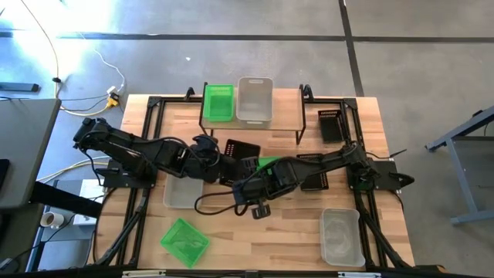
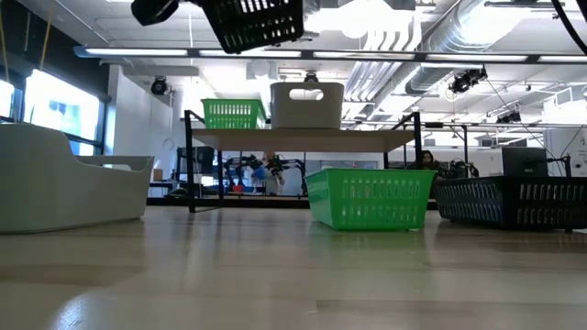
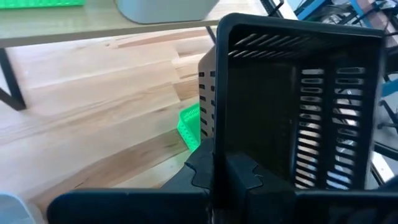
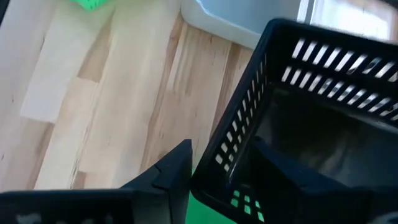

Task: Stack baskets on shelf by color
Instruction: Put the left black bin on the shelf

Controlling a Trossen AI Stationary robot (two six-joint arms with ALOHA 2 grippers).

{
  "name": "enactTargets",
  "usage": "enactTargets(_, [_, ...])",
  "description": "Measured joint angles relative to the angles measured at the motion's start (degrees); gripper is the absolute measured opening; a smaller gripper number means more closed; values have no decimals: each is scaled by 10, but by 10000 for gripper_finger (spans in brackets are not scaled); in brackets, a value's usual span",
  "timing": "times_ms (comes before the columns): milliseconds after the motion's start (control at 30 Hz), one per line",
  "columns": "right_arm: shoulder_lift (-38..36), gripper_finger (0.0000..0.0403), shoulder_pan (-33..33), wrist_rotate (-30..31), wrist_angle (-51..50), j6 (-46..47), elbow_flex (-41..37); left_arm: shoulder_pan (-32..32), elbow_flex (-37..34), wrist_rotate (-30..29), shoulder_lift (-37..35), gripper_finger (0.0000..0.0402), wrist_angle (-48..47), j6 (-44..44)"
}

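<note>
We saw both arms meeting over the middle of the tabletop. The left pincer was clenched on the wall of a black basket, held aloft clear of the wood. The right pincer was closing on the rim of the same black basket, as far as we could tell. On the shelf sat a green basket beside a whitish basket.
</note>
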Motion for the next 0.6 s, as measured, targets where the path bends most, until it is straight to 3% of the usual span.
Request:
enactTargets(300, [0,47,1,17,-17,20,0,1,0,1,-1,0,16,36])
enactTargets(600, [-3,5,-3,36,-49,28,1,2,0,9,-12,0,79,106])
